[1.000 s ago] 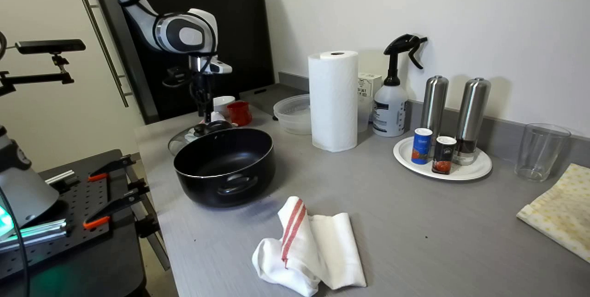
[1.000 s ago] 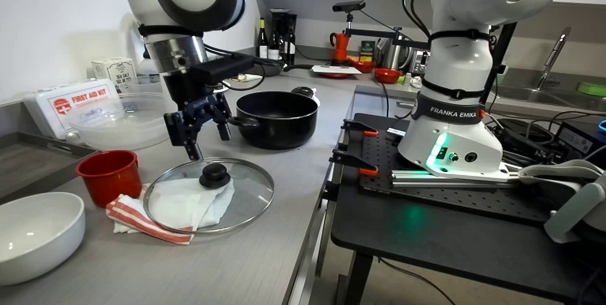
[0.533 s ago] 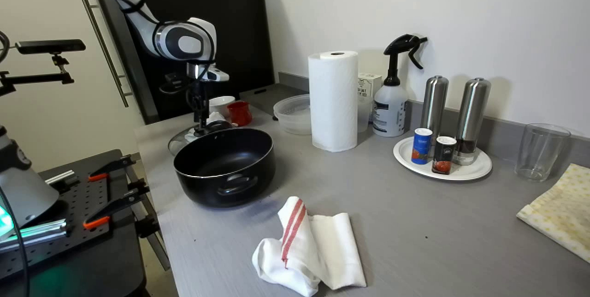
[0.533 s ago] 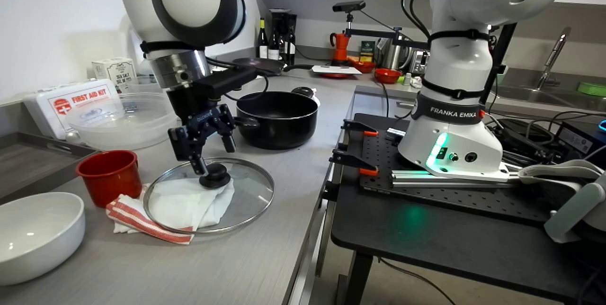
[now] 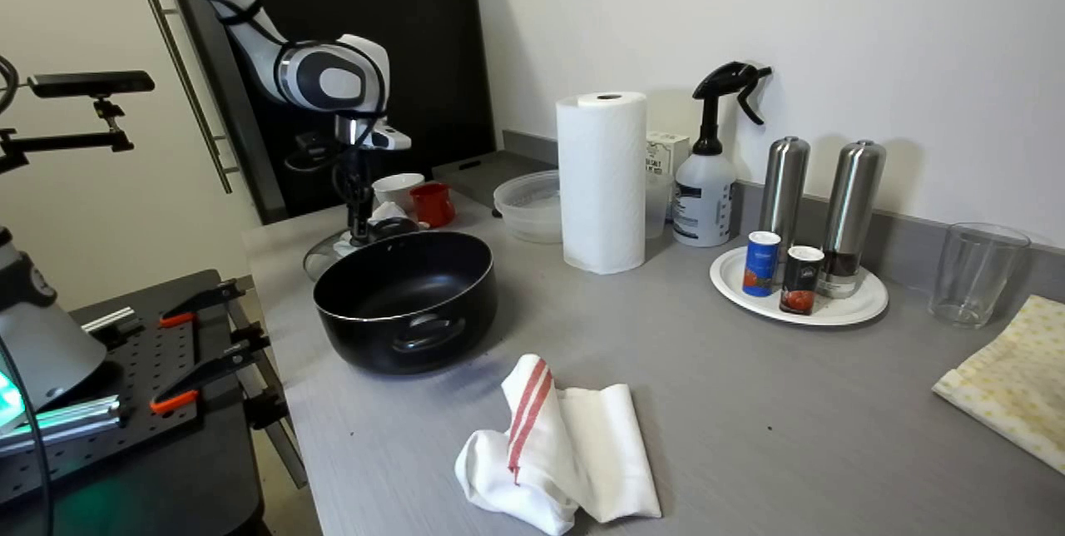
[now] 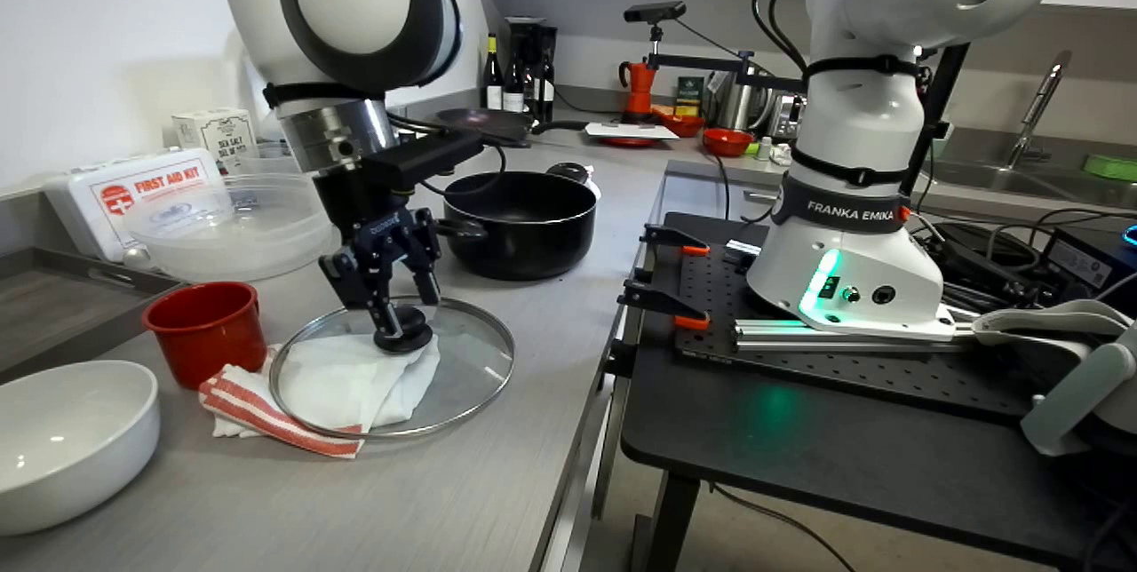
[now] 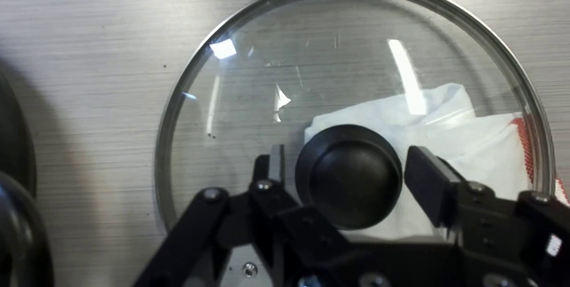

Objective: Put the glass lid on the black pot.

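Lid (image 7: 352, 86) partly over towel (image 6: 240, 400), near pot (image 6: 524, 243); shakers (image 5: 760, 264) on plate (image 5: 837, 310)

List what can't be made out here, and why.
The lid, in an exterior view: partly hidden by the pot.
The knob, in an exterior view: partly hidden by the pincer.
The pot, in the wrist view: cut off by the left edge.
The white bowl, in an exterior view: cut off by the left edge.
The spray bottle, in an exterior view: label too small to read.
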